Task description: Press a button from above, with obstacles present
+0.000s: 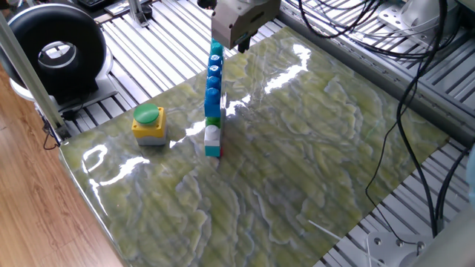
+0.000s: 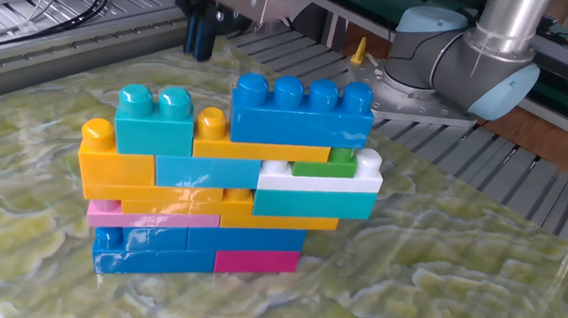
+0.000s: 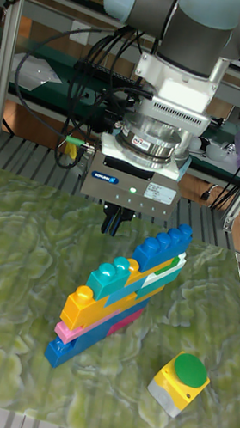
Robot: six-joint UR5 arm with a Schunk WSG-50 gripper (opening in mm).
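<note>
The button [image 1: 148,123] has a round green cap on a yellow box and stands near the mat's left edge; in the tall view the button [image 3: 182,381] is at the front right. The obstacles [image 1: 214,96] are a thin wall of joined bricks seen edge-on, blue on top. From the side the obstacles [image 2: 230,173] show blue, orange, teal, pink, white and green bricks, as they do in the tall view [image 3: 120,292]. My gripper [image 3: 119,221] hangs above the mat behind the wall's far end, on the side away from the button. Its dark fingers [image 2: 197,35] hold nothing that I can see.
A green marbled mat [image 1: 297,163] covers the table, with slatted metal around it. A black round device [image 1: 56,52] stands at the back left. Cables [image 1: 415,96] hang along the right side. The arm's base [image 2: 477,55] stands behind the wall.
</note>
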